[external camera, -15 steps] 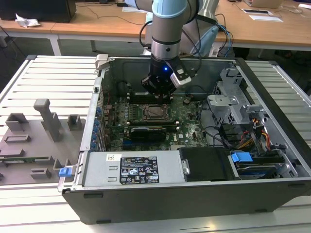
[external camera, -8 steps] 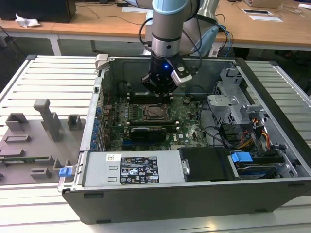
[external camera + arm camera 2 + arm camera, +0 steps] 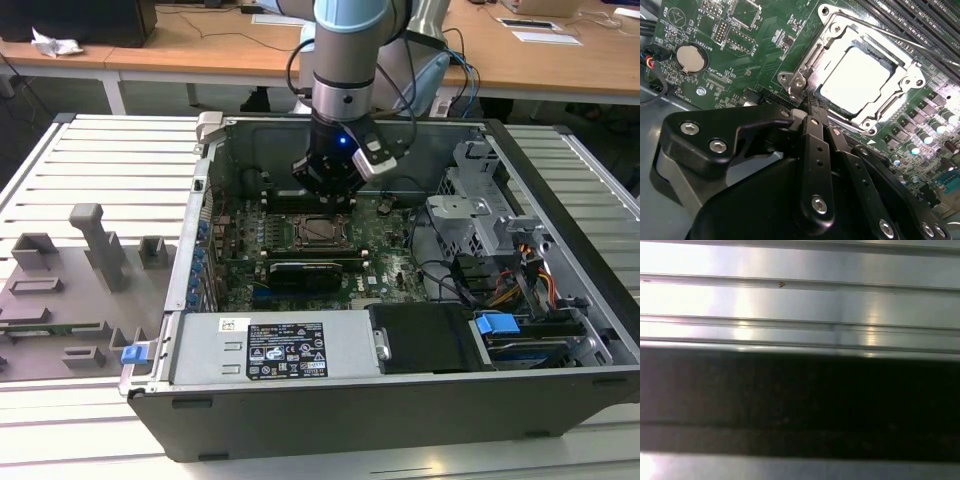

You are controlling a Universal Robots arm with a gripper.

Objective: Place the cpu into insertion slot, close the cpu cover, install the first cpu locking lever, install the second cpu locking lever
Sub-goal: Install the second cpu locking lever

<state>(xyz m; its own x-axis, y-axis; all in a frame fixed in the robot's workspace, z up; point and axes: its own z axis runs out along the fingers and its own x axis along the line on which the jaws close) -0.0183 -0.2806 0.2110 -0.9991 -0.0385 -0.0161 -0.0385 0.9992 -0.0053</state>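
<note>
Black gripper (image 3: 812,107) links fill the foreground of the second wrist view, and its fingers (image 3: 815,145) run forward pressed together into one narrow blade — nothing clamped between them, so they seem set for pushing rather than grasping. Their tip sits right at the near edge of the socket, beside a round hinge stud and touching or almost touching a thin lever (image 3: 880,35) end there; whether metal is actually met I cannot tell. Just beyond the tip lies the cpu (image 3: 855,82), its pale top flat and square inside the insertion slot (image 3: 837,116), so seating looks done. Around it the cpu cover (image 3: 832,42) lies down flat, framing the chip through its window, which would explain why the tool is working at the frame's edge instead of over the chip. Farther off, past the socket, long dark memory slots (image 3: 920,25) run across the green motherboard (image 3: 760,30) — while in the exterior view the arm drops straight into the open computer case (image 3: 400,400).
</note>
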